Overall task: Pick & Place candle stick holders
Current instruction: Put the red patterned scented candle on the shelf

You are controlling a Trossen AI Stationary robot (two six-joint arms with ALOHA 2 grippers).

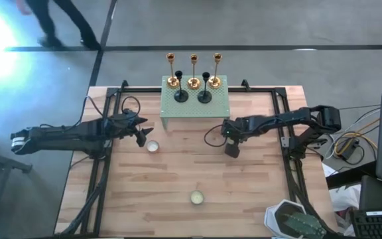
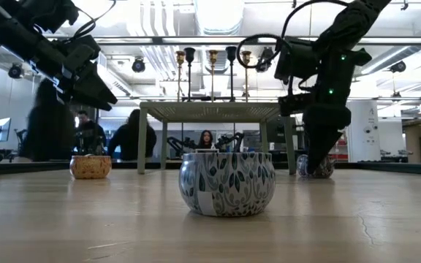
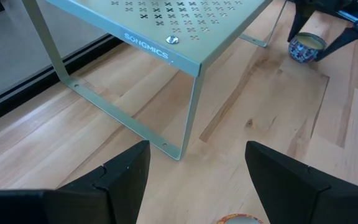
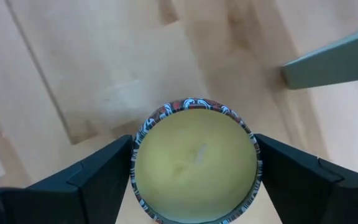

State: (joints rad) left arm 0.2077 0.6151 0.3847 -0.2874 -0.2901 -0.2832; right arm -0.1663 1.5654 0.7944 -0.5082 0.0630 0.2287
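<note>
So the candle stick holders [image 1: 193, 78] are all five up on top of the green stand [image 1: 195, 109] at the far side of the desk [image 1: 178, 212]: three shiny gold ones in the back row, two shorter matte black ones just in front. Slim stems, round bases, tiny cups on top. If the stand is where they belong, that part looks done; if they have to come off it, nothing has started, can't tell which from this.

The stand is painted metal with little cross-shaped perforations and thin legs, sitting on a light wood plank top.

What the arms are actually busy with is candle tins. The right hand [image 4: 194, 171] is straddling a patterned tin candle [image 4: 196, 163], round, pale wax inside, colourful rim. Its fingers sit either side of the tin and look closed on it, so I'd call it grasped, not released yet.

The left hand [image 3: 194, 180] hangs spread apart and empty near the stand's front left leg, with a small wicker-textured candle [image 1: 152, 147] just beside it. A third blue leaf-print tin [image 2: 226, 183] stands alone nearer the front edge.
</note>
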